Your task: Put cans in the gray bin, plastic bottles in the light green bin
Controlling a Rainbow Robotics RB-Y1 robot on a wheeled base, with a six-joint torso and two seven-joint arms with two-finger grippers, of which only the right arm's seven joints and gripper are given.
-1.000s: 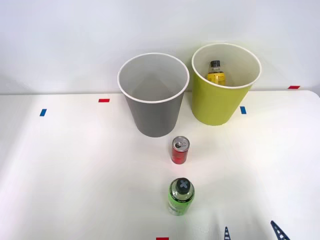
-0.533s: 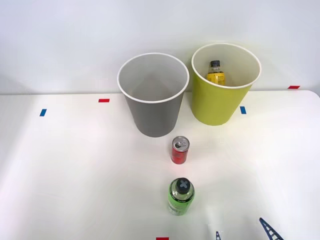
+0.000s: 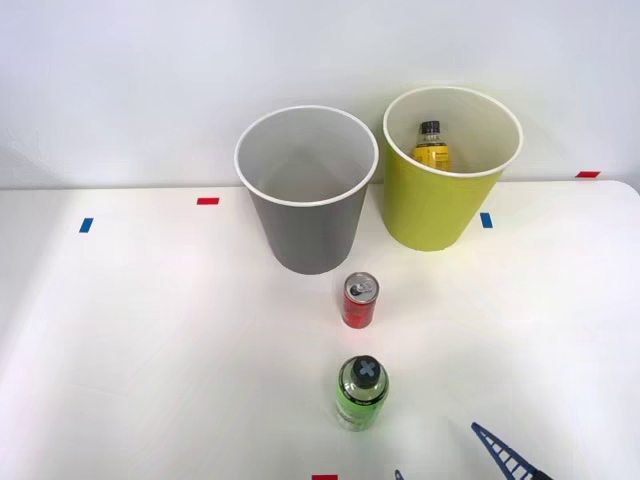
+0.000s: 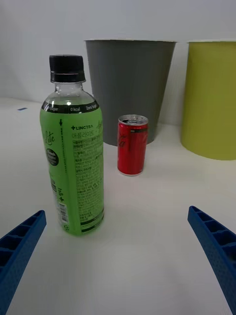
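the right arm's blue ribbed gripper (image 4: 118, 246) is spread wide and grips nothing, low at the near edge of the white table (image 3: 130, 330), with one finger (image 3: 505, 455) slanting in from the near right corner. it is not yet lined up on the small bright green plastic bottle with the dark cap (image 3: 361, 393), which stands upright near the middle of the near edge; the wide gap between the fingers looks sized to take the bottle's body side-on, so this reads as the approach before a grasp.

just beyond the bottle, toward the far edge, stands the short red drink can with a silver top (image 3: 360, 300), upright and apart from it. behind the can, the tall tapered gray plastic bin with a white rim (image 3: 306, 195) sits toward the far edge, and beside it on the right the matching yellow-green bin (image 3: 445, 205) already holds the yellow-labelled bottle with a black cap (image 3: 432, 146).

compared with half a second ago, the fingers have swung left along the near edge, closer to the green bottle; bottle, can and bins have not moved
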